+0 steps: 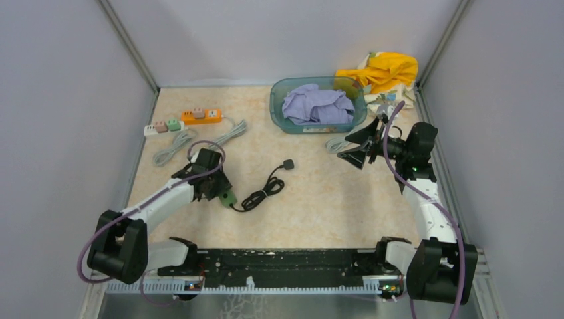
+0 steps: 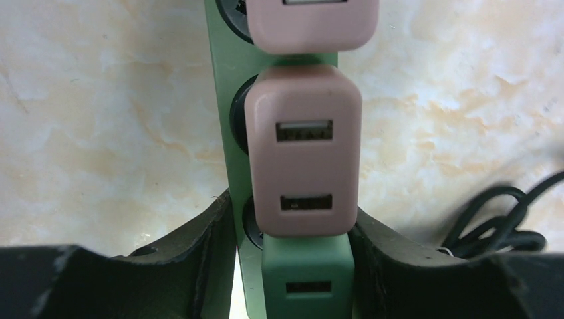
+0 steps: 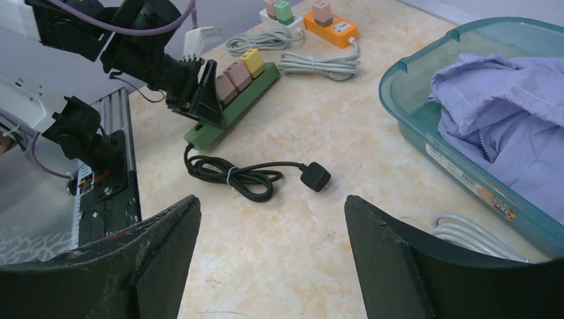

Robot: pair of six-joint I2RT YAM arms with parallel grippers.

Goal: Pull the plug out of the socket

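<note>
— Plug first: where is it, and is it held?
— It's the green cube at the near end of the green power strip, left of the worktop's middle, toward the near edge. The left claw straddles it, one finger on each flat side. The cord-side finger looks to be touching; the other I can't judge, so I cannot tell whether it's clamped.
— How will it handle?
— Hard, smooth plastic, light, probably slippery. I'd guess its pins sit tight, while the strip is light enough to lift along with it. Take the two free side faces and pull straight along the pins.
— What's in the way?
— A pink plug butts right against it, so that face is closed off; a yellow plug sits further along the strip. The strip's black cord lies coiled just beside it. Nothing pins the strip: the right claw hangs spread wide and empty near the right edge, by the teal basin. An orange strip sits toward the far-left corner, well apart.
</note>
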